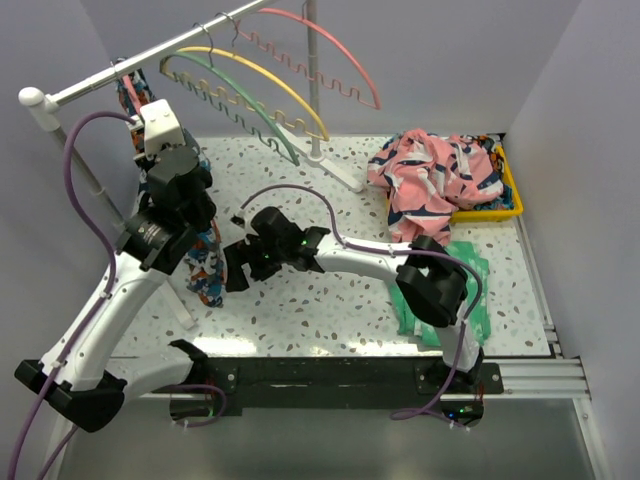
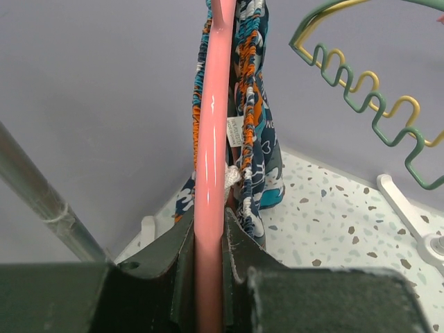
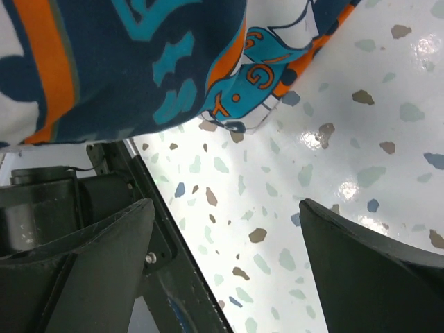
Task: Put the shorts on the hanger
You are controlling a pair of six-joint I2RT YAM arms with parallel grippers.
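Note:
My left gripper (image 1: pixel 143 108) is raised by the left end of the rail and is shut on the pink hanger (image 2: pixel 210 152), whose bar runs straight up between the jaws (image 2: pixel 209 225). The shorts (image 2: pixel 251 104) (image 1: pixel 206 268), printed in teal, navy, orange and white, hang bunched along that hanger. In the top view they drape down below the left wrist. My right gripper (image 1: pixel 234 268) is open and empty, low over the table beside the shorts' lower edge. In the right wrist view the shorts (image 3: pixel 125 62) hang above the spread jaws (image 3: pixel 227 208), apart from them.
A rail (image 1: pixel 150 55) on a stand carries a green hanger (image 1: pixel 235 100), a yellow hanger (image 1: pixel 275 85) and another pink hanger (image 1: pixel 335 50). A yellow tray (image 1: pixel 512 190) at the back right holds a pink-white-navy garment (image 1: pixel 435 175). A green cloth (image 1: pixel 470 300) lies under the right arm.

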